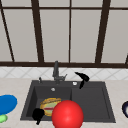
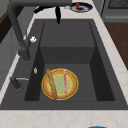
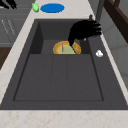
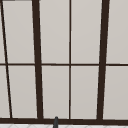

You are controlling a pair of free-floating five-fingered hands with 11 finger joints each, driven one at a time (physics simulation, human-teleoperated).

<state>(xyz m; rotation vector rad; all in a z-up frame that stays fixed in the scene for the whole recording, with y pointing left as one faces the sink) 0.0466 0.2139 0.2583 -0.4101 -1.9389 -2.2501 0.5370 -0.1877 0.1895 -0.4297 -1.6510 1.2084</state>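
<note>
The right hand hangs in the air over the back rim of the dark sink, fingers stretched out straight and loose, holding nothing. Just to its left stands the one tap, and one small white knob sits right below it on the rim. In the right side view that hand floats beside the tap, and one yellow-rimmed plate lies below it in the deep basin. The left hand sits low at the sink's front left corner, just left of that plate; I cannot tell how its fingers stand. One big red ball fills the foreground right of it. Further left of the left hand lie one blue plate and one green item on the counter. Far right, one dark dish.
</note>
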